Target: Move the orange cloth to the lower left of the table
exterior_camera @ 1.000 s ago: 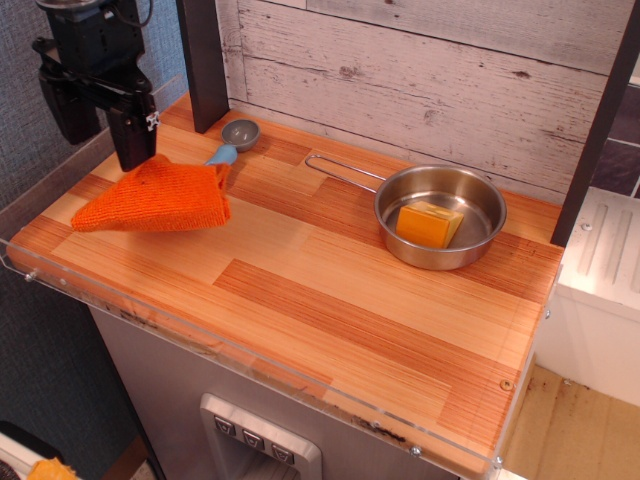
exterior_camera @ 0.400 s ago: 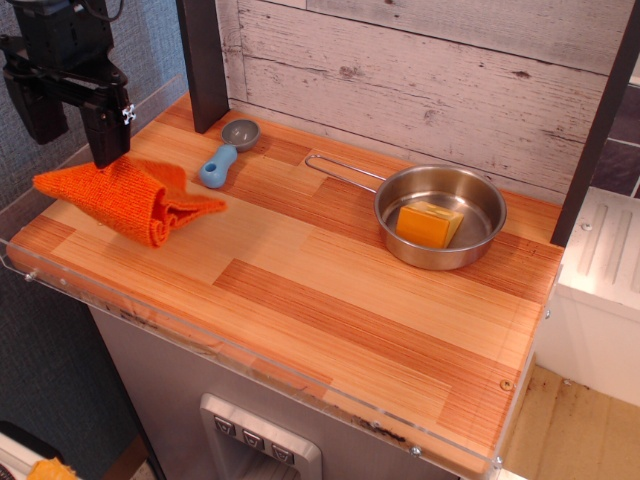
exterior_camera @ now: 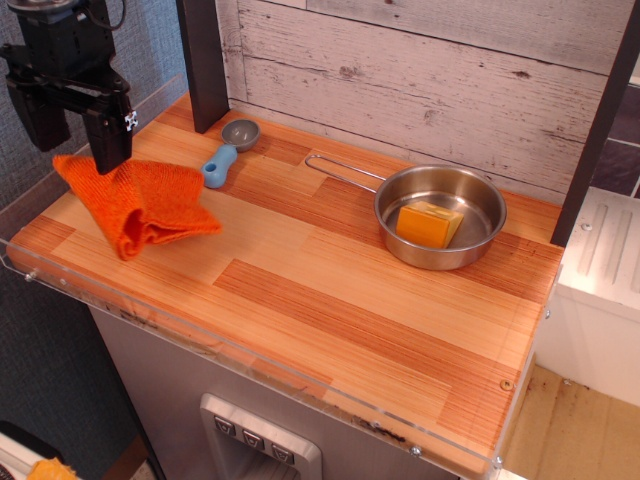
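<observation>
The claw [exterior_camera: 75, 150] pinches the orange cloth [exterior_camera: 140, 205] (folded, drooping) above the table [exterior_camera: 330, 300].

A steel pan [exterior_camera: 441, 216] sits right of centre, near the back wall [exterior_camera: 430, 80]. Its wire handle [exterior_camera: 340, 170] extends to the left. A yellow-orange block [exterior_camera: 429, 223] lies inside the pan, tilted against the base. A blue-handled scoop [exterior_camera: 229, 148] with a grey bowl lies at the rear left, beside a dark post [exterior_camera: 203, 60]. The wall consists of whitewashed planks. A second dark post [exterior_camera: 597, 130] stands at the right edge. A white unit [exterior_camera: 600, 280] stands further right.
</observation>
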Tool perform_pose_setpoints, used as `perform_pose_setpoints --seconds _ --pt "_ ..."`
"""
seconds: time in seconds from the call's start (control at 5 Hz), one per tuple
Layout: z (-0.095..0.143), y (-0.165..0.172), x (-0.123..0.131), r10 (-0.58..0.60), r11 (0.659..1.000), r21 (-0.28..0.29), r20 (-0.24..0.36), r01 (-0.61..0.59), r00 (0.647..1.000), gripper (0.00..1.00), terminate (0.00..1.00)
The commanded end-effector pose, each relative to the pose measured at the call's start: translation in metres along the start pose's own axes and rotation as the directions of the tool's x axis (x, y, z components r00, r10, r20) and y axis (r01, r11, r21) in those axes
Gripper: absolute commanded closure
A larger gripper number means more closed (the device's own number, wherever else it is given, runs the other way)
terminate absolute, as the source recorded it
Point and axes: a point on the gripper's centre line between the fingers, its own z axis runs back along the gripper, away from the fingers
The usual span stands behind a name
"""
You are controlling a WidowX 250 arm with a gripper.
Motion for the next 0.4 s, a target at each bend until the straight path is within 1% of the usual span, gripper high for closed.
perform_pose_setpoints --seconds 0.0,0.2 --pt "0.0051 0.0043 0.004 0.004 1.0 0.027 0.016 -0.005 1.0 0.0 0.0" --pt "0.0053 0.0074 0.0023 0.042 0.999 0.025 -0.016 -0.042 0.999 0.0 0.0"
